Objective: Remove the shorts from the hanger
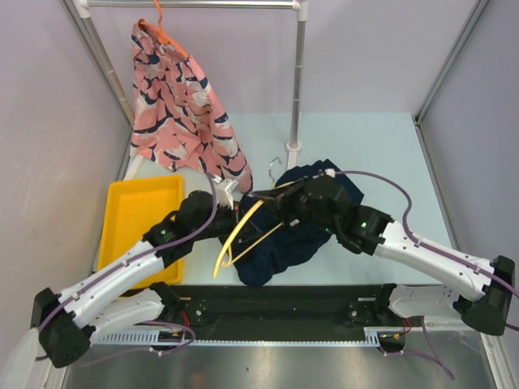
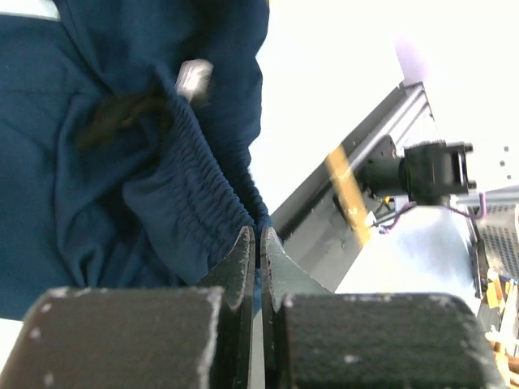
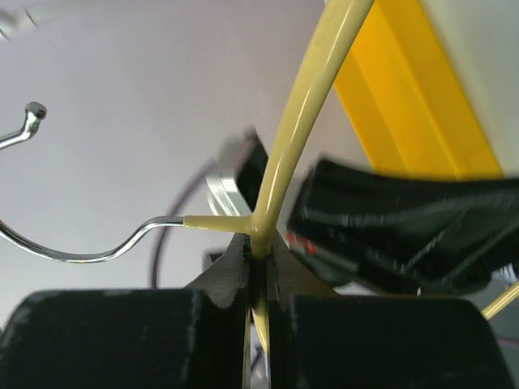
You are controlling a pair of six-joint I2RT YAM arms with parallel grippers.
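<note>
Navy shorts [image 1: 280, 251] lie bunched on the counter [image 1: 365, 146] at centre, between the two arms, not on the rail [image 1: 195, 5]. Yellow hanger [image 3: 308, 105] sits at their left edge and looks mostly pulled out. Whether it is fully clear of the cloth cannot be told, since the arms cover the join. Judged: first pair nearly off, in the final separation step.

Pink printed shorts [image 1: 182, 109] hang on an orange hanger [image 1: 166, 36] from the rail at back left, their lower end right beside the left gripper, not yet taken off. So roughly half the task is left.

Left gripper [image 2: 258, 243]: the arm reaches in from the near left, past the yellow tray [image 1: 134, 211], to the left side of the navy pair. The jaws are pressed together with a fold of the elastic waistband pinched at the tips, and no gap is visible.

Right gripper [image 3: 258, 243]: the arm comes in from the near right, over the navy cloth, with the wrist pointing left toward the other gripper. The jaws are closed tight on the yellow hanger where the metal hook [image 3: 81, 251] enters the plastic. The hook sticks out free to one side.

Both grippers sit close together, near but not touching, one on cloth and one on hanger. This is a pull-apart pose.
</note>
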